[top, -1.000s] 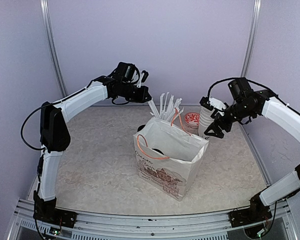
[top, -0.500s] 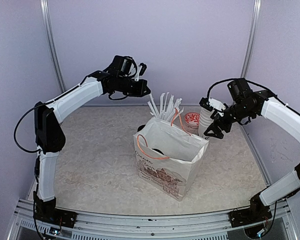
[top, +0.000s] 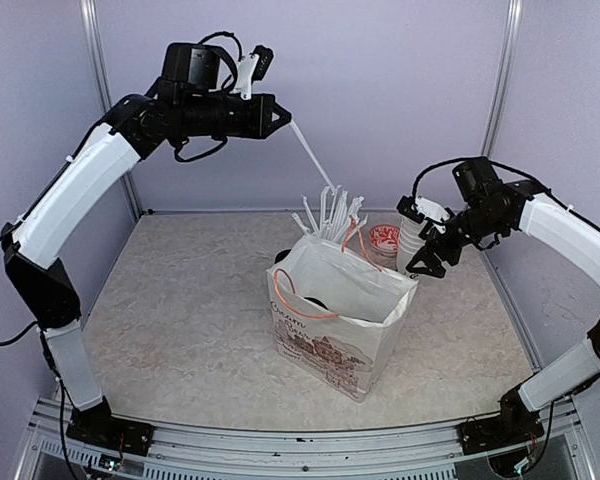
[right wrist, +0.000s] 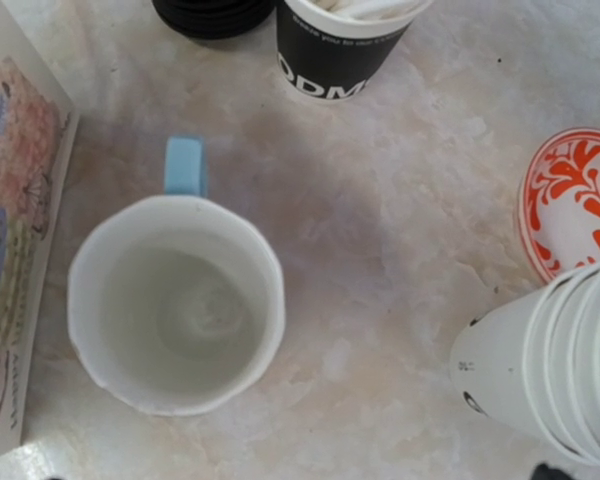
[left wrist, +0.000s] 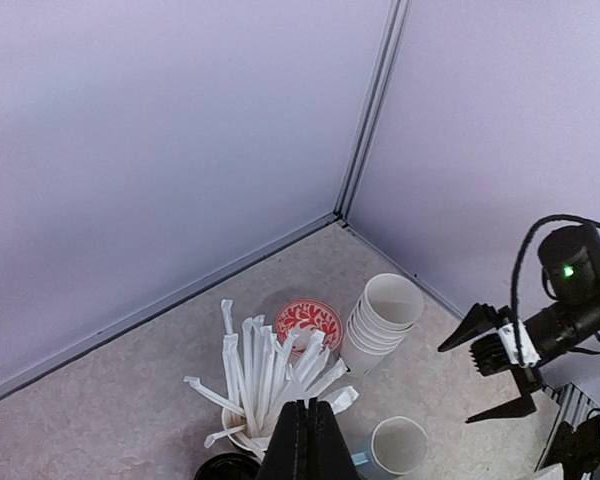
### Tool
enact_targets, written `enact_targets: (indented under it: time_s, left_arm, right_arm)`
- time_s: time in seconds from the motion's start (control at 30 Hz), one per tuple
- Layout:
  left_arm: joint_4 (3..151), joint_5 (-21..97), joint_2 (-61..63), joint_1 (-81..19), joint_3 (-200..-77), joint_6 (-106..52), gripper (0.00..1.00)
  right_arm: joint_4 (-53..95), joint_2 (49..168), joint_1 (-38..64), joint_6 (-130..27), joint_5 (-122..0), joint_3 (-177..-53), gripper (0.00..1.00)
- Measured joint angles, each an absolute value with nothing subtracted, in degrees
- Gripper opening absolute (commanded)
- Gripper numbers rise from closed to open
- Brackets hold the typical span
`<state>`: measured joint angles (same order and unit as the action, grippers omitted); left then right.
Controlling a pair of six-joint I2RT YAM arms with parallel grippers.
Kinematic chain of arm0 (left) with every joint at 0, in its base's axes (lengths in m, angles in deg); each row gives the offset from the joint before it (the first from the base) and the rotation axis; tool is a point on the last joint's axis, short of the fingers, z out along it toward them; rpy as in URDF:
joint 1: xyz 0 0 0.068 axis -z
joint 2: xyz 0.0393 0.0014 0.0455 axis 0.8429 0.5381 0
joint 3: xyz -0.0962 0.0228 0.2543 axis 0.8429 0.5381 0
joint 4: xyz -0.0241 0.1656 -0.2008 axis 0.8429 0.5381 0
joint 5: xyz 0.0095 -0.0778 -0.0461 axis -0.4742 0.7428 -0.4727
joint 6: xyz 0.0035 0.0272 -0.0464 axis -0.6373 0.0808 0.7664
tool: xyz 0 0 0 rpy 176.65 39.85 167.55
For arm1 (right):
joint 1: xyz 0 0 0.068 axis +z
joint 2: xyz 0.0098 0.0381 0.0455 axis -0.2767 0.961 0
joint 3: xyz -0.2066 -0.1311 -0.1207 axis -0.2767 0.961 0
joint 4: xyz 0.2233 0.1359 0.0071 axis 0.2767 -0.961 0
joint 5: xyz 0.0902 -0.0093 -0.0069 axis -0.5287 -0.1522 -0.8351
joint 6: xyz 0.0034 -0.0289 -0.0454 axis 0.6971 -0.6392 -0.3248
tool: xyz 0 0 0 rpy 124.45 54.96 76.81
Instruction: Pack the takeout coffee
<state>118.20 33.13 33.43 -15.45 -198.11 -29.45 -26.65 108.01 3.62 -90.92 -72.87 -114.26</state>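
The table's [top: 180,320] cup [right wrist: 335,55] holds straws [left wrist: 255,365]; left hand [top: 283,117] pinches one straw [top: 310,152], right hand [top: 425,266] apart.

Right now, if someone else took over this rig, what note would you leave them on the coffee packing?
Left gripper: raised high, jaws shut on a wrapped straw above the black cup of straws.
Right gripper: jaws open, empty, hovering behind the paper bag by the stack of lidless cups.
Coffee: no lidded cup shows on the table. A dark round shape inside the bag may be a lid; I cannot confirm it.
Left, probably: drop the straw into the bag, then check that both coffees are inside.
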Motion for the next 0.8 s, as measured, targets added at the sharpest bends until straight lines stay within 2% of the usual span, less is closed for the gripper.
enact_targets:
  time_s: [0.3, 0.47, 0.8]
  left_arm:
    - [127.40, 31.14, 17.89, -10.73, -198.11, -31.35, 0.00]
    - [132.51, 32.30, 11.49, -7.43, -192.69, -31.15, 0.00]
    - [130.04, 44.32, 11.10, -1.37, -176.87, -28.03, 0.00]
  right_arm:
    - [-26.80, 108.29, 3.62, -90.59, -73.06, -114.85, 1.00]
    - [-26.94, 108.29, 3.62, -90.22, -73.06, -114.85, 0.99]
    - [-26.67, 107.18, 3.62, -90.09, -73.04, -113.73, 1.00]
